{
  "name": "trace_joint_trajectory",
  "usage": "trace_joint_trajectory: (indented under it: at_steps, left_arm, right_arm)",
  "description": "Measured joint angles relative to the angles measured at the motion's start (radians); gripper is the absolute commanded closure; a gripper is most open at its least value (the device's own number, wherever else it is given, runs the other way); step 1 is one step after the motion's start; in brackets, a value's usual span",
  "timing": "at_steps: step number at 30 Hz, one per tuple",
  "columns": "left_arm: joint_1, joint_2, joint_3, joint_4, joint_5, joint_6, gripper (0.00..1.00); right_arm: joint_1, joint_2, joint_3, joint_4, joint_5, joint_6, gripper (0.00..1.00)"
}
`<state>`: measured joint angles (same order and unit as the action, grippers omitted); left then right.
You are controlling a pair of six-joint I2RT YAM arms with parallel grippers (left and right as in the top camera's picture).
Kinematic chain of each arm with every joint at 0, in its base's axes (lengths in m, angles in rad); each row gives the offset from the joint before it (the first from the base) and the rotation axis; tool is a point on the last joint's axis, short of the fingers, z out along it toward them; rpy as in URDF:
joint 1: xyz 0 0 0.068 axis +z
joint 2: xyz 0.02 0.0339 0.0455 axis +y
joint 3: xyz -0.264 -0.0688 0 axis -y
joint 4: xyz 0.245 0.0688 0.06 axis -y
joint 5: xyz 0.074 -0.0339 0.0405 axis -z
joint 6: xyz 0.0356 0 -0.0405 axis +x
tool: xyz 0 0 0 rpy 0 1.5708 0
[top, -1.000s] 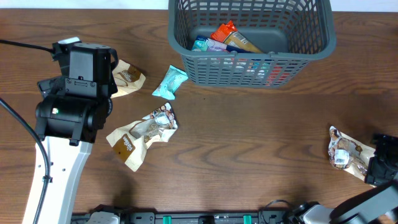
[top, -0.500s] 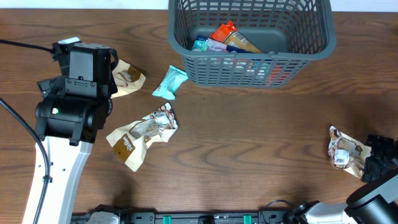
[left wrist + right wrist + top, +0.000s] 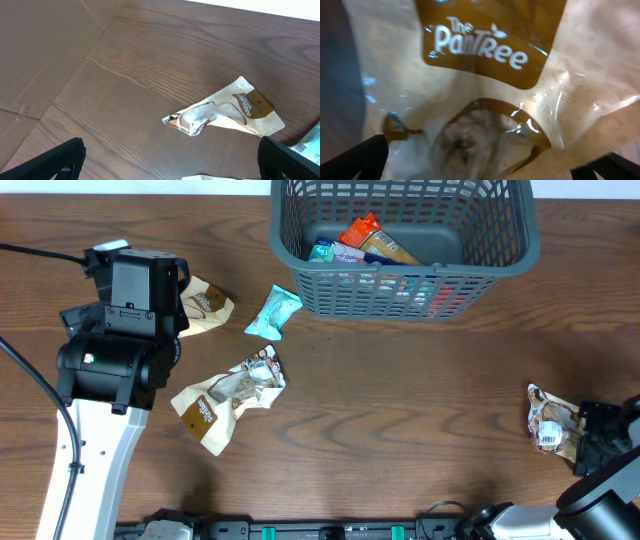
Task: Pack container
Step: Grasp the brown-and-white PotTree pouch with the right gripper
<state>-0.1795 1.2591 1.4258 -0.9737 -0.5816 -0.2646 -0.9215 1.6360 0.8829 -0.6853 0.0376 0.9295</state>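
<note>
The container, a dark grey-blue lattice basket (image 3: 330,295), stands at the back centre with several snack packets inside. My left gripper (image 3: 170,167) is open and empty above the table; a cream and brown packet (image 3: 225,107) lies ahead of it, also in the overhead view (image 3: 207,304). My right gripper (image 3: 485,162) is open, its fingers either side of a cream "The PanTree" packet (image 3: 485,75) that fills its view. That packet lies at the right table edge (image 3: 550,423), with the right gripper (image 3: 598,438) at its right end.
A teal packet (image 3: 273,313) lies just left of the basket. Two crumpled cream packets (image 3: 228,395) lie at centre left. The left arm's body (image 3: 120,340) stands over the left side of the table.
My right gripper has moved down onto the right-hand packet. The left arm and the other packets have not moved.
</note>
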Motion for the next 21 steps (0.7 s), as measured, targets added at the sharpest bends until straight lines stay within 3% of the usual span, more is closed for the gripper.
trace_joint_trajectory:
  at_steps: [3,6,9,12,21]
  left_arm:
    - [0.000,0.000,0.000,0.000,0.000,0.000,0.01]
    - [0.000,0.000,0.000,0.000,0.000,0.000,0.01]
    - [0.000,0.000,0.000,0.000,0.000,0.000,0.01]
    - [0.000,0.000,0.000,0.000,0.000,0.000,0.02]
    - [0.000,0.000,0.000,0.000,0.000,0.000,0.01]
  right_arm:
    - [0.000,0.008,-0.031,0.030,0.000,-0.002,0.05]
    - [0.000,0.010,-0.046,0.039,0.005,-0.012,0.22]
    - [0.000,0.010,-0.048,0.041,0.011,-0.017,0.56]
    - [0.000,0.013,-0.049,0.043,0.014,-0.022,0.98]
    - [0.000,0.016,-0.028,0.038,-0.074,-0.033,0.99]
